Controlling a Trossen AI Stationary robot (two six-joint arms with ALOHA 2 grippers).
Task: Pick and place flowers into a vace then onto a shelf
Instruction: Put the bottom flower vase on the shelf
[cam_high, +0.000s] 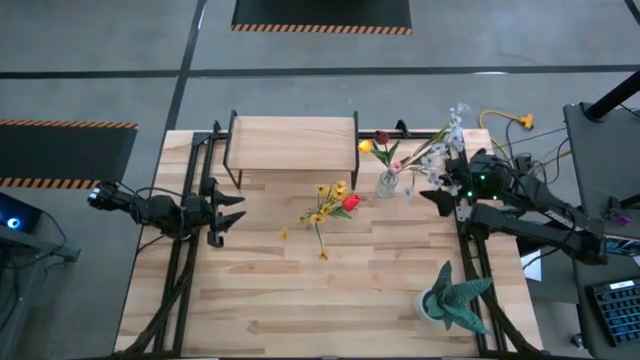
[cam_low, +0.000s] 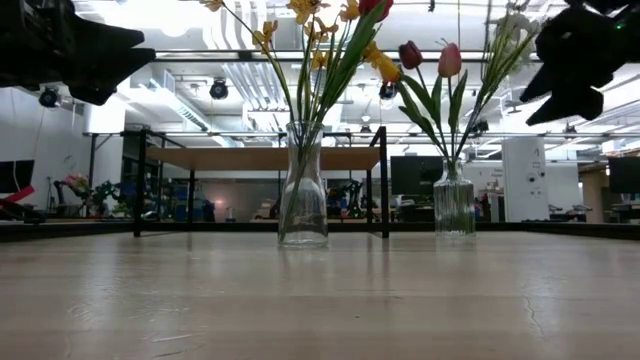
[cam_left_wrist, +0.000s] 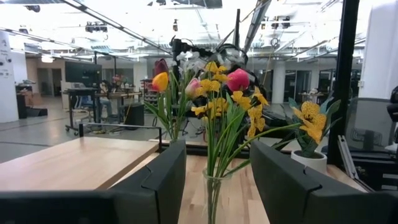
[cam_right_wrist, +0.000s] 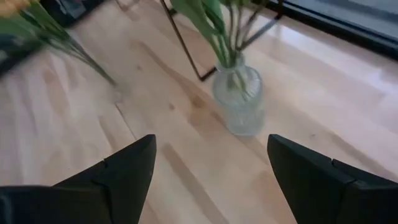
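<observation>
Yellow blossoms and one red bloom are showing on the flowers in the clear glass vase, above green stems. A second clear vase is carrying yellow, maroon, pink and white blooms. The shelf is showing pale wood over black legs, and the potted plant is showing teal.

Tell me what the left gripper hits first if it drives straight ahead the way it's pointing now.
Most likely the clear vase of yellow and red flowers: it sits centred between the left gripper's open fingers, with bare tabletop in between. How far off is unclear.
</observation>
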